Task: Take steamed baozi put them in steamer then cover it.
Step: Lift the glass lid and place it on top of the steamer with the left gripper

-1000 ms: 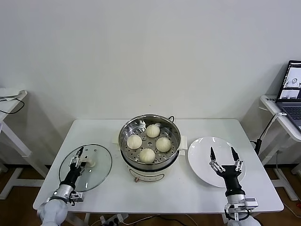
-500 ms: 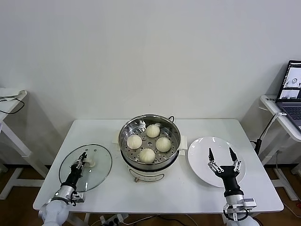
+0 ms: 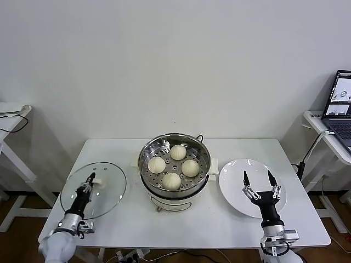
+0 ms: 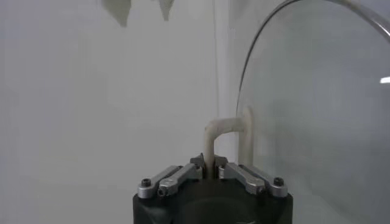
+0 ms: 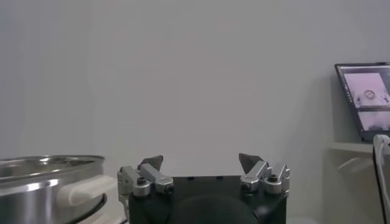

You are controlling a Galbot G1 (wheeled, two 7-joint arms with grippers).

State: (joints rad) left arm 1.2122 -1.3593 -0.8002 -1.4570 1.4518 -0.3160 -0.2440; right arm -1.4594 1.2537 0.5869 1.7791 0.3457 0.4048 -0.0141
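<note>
Several cream-white steamed baozi [image 3: 171,180] sit on the perforated tray inside the shiny steamer [image 3: 148,183] at the table's middle. The steamer stands uncovered. Its round glass lid [image 3: 109,192] hangs tilted above the table's left part. My left gripper [image 3: 89,179] is shut on the lid's cream handle [image 4: 210,140], and the glass [image 4: 317,109] fills the space beside it in the left wrist view. My right gripper [image 3: 256,174] stands open over the white plate [image 3: 233,175], nothing between its fingers [image 5: 151,163].
The white table [image 3: 219,219] carries the steamer, and the plate on the right. The steamer's steel rim [image 5: 49,164] shows in the right wrist view. A laptop [image 3: 341,101] stands on a side table at far right; another side table [image 3: 13,112] is at far left.
My left gripper has shut on the lid's handle and raised the lid off the table, shifting it a little left. The right arm has barely moved.
</note>
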